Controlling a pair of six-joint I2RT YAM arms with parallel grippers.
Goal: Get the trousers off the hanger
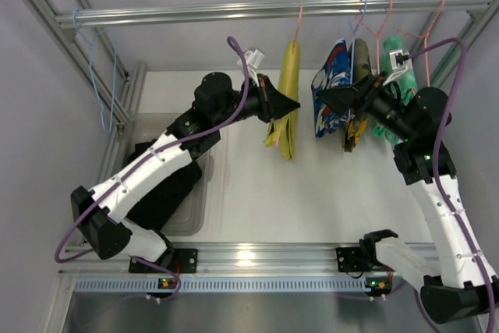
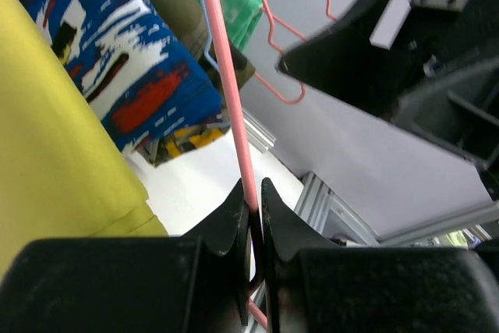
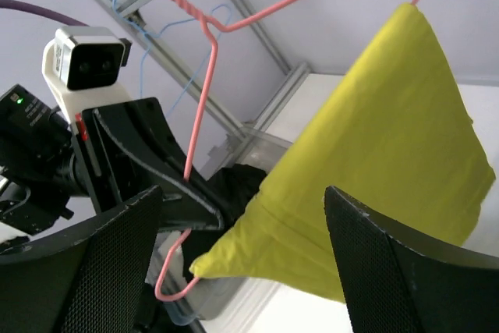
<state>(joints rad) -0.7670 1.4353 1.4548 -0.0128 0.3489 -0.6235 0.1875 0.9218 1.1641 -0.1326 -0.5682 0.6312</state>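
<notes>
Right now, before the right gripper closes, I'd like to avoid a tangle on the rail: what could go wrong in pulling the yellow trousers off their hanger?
The left gripper pinches only the thin pink hanger wire; a hard pull could make it slip or twist. The open right gripper may catch just a fold of the yellow trousers. The blue patterned garment hangs close by and could snag.

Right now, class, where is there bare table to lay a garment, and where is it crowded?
Free: the white table between the clear bin and the right arm, in front of the yellow trousers. Crowded: the right end of the rail, where the blue patterned garment and green garment hang packed.
</notes>
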